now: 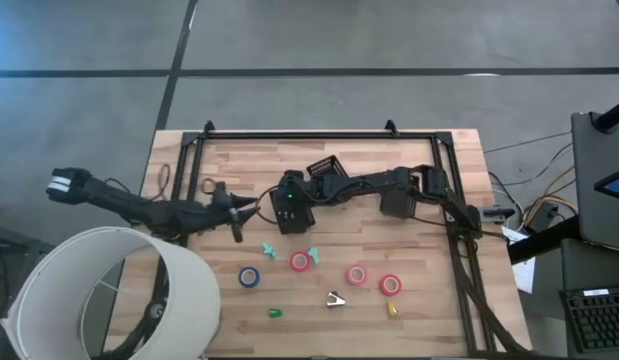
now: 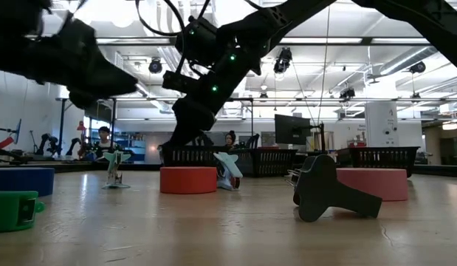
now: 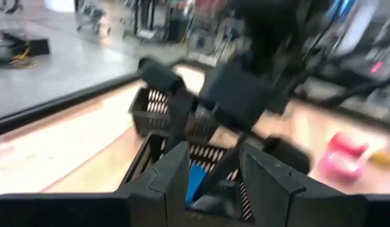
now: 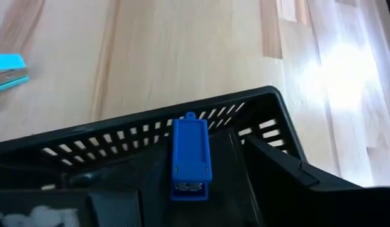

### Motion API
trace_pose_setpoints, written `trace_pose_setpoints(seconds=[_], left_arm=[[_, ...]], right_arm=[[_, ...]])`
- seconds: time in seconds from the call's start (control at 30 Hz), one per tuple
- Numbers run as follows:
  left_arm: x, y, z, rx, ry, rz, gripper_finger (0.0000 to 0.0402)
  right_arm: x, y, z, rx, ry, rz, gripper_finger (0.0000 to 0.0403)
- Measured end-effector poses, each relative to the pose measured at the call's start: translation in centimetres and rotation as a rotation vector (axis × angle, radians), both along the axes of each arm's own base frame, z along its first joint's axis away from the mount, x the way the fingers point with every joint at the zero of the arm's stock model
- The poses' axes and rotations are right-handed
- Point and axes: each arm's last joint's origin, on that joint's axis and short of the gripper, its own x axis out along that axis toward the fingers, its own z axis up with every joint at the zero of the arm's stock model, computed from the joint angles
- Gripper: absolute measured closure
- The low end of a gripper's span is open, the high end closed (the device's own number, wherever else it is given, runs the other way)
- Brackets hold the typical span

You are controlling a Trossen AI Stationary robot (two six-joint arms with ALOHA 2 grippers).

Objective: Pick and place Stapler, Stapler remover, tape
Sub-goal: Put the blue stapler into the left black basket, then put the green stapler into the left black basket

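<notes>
A blue stapler (image 4: 190, 157) is seen resting against the slotted wall of a black mesh bin (image 4: 150, 135), directly in front of the right end effector (image 1: 289, 205), which is poised over the bin near the middle of the wooden counter (image 1: 409, 300). Its fingers are partly open. A second black bin (image 1: 327, 165) is tilted just behind it. The left end effector (image 1: 239, 212) is held just beside the right one, its fingers (image 3: 172, 173) spread with nothing between them.

The tape is laid out along the near counter: a blue roll (image 1: 249, 277), a red roll (image 1: 300, 262), a pink roll (image 1: 356, 274) and another red roll (image 1: 390, 285), all well apart from both end effectors. A small metallic item (image 1: 335, 299), possibly the stapler remover, lies between them, too small to identify.
</notes>
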Motion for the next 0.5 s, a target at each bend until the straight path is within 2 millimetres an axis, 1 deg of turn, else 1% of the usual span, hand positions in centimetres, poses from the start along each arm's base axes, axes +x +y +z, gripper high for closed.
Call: trace_pose_setpoints(seconds=[0.07,0.13,0.2,0.3,0.43,0.5], left_arm=[[1.2,0.1,0.0,0.030,0.063,0.012,0.0257],[2.1,0.2,-0.6,0.050,0.158,0.036,0.0257],[3.3,0.6,-0.4,0.012,0.172,0.104,0.0257],[4.1,1.1,-1.7,-0.041,0.248,0.162,0.0257],[5.6,1.3,-1.4,-0.042,0.232,0.179,0.0257],[6.0,1.2,-1.6,-0.038,0.254,0.179,0.0257]], right_arm=[[0.0,0.0,0.0,-0.003,-0.001,0.004,0.0209],[0.0,0.0,0.0,-0.004,0.002,0.005,0.0209],[0.0,0.0,0.0,0.004,0.006,-0.004,0.0209],[-0.1,0.0,0.0,0.008,0.009,-0.009,0.0209],[-0.1,0.1,0.0,0.006,0.011,-0.005,0.0209],[-0.1,0.1,0.0,0.006,0.014,-0.004,0.0209]])
